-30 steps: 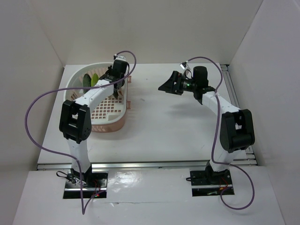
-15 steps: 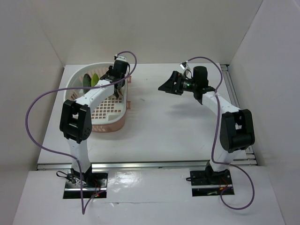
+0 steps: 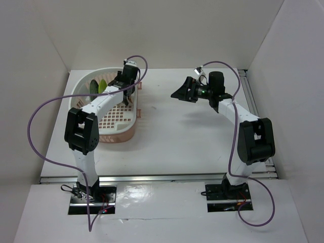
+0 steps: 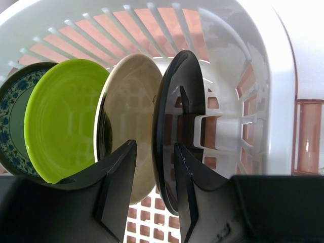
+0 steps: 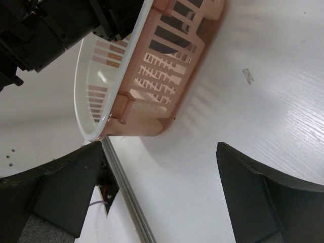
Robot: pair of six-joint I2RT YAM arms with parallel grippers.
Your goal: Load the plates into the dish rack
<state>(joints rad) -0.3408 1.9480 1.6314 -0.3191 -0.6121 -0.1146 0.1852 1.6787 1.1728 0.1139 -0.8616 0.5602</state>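
My left claw (image 4: pixel 155 144) is down inside the dish rack (image 4: pixel 263 61) with its fingers apart, open, and the lower rim of the black plate (image 4: pixel 169 116) shows in the gap between them; I cannot tell whether either finger touches it. All four plates stand on edge in a row in the rack's slots: the blue patterned plate (image 4: pixel 12 111) at the far left, then the green plate (image 4: pixel 66 116), then the cream plate (image 4: pixel 129 111), then the black one nearest the rack's end wall. My right claw (image 5: pixel 159 147) hangs above the table (image 3: pixel 172 136), well apart from the rack, fingers spread wide and holding nothing.
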